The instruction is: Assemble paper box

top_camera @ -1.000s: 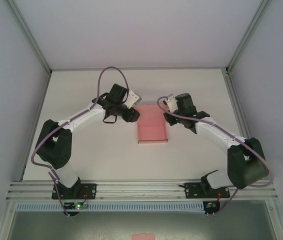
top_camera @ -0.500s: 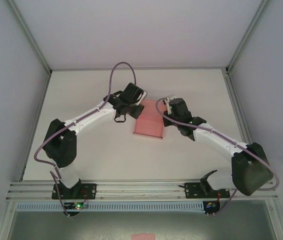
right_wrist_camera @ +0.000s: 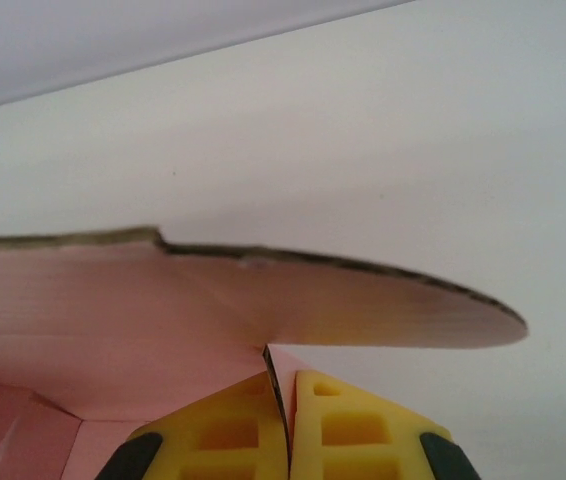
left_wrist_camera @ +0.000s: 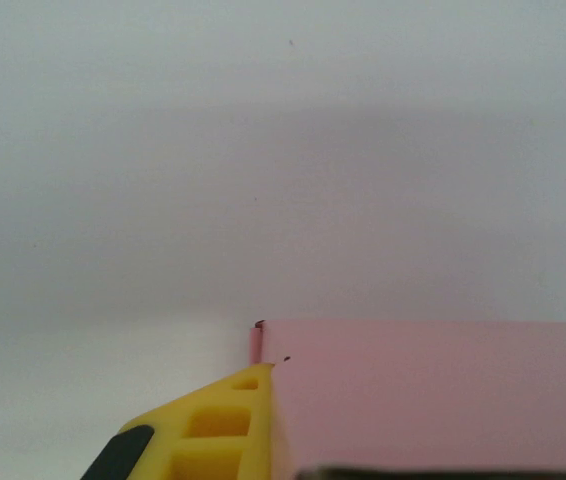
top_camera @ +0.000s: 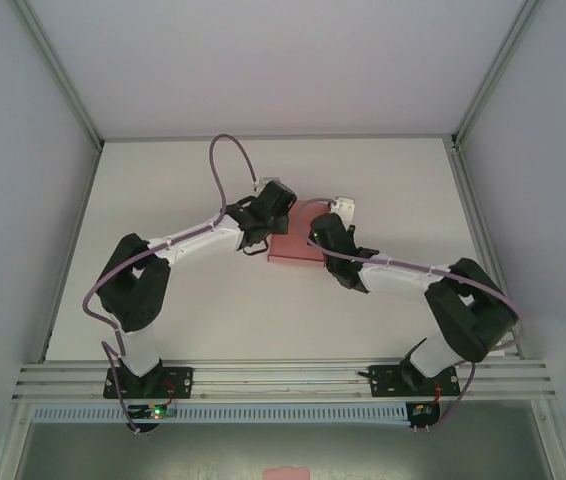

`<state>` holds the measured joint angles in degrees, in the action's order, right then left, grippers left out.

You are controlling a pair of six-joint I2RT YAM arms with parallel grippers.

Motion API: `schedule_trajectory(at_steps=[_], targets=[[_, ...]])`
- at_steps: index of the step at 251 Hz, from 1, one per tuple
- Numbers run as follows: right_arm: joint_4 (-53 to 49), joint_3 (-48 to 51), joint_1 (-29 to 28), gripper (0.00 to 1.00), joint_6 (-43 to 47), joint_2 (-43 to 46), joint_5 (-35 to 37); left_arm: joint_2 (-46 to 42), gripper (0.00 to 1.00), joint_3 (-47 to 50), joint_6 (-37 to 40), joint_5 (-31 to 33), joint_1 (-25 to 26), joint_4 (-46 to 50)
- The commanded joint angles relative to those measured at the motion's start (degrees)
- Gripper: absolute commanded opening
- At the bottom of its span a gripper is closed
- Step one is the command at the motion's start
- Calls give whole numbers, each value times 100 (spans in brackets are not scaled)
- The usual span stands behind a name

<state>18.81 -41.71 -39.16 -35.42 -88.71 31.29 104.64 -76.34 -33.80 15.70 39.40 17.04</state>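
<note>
The pink thin-card paper box (top_camera: 296,247) sits on the white table (top_camera: 163,180) around the middle, wedged between the two grippers. From above, its visible pink patch slants from near-left to far-right, but both wrists cover its ends, so I cannot tell its long axis for sure. The left gripper (top_camera: 275,230) is closed narrow at the box's left edge; in the left wrist view its yellow finger (left_wrist_camera: 218,435) lies flat against the card. The right gripper (right_wrist_camera: 281,392) is pinched tight on a thin card edge, a curved pink flap (right_wrist_camera: 363,305) fanning out just above its yellow fingertips
</note>
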Motion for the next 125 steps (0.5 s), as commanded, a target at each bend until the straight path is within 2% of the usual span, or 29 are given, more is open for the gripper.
schedule_trajectory(at_steps=[1,19,47,65,103,125], targets=[[1271,32,-338,0,-264,-217,-94,66,0,343,-653,-221,138,-1089],[1958,339,-410,0,219,-360,-83,-32,0,941,-586,-584,145,-1976],[2988,925,-485,0,884,-476,-204,-195,0,2004,-213,-606,268,-3366],[3498,1229,-532,0,1352,-550,-388,-239,0,2377,-49,-622,290,-3608],[3872,1641,-649,0,1847,-486,-404,-474,0,2927,275,-604,413,-4024],[3812,1723,-749,0,2064,-404,-221,-737,15,3043,558,-612,509,-3893]])
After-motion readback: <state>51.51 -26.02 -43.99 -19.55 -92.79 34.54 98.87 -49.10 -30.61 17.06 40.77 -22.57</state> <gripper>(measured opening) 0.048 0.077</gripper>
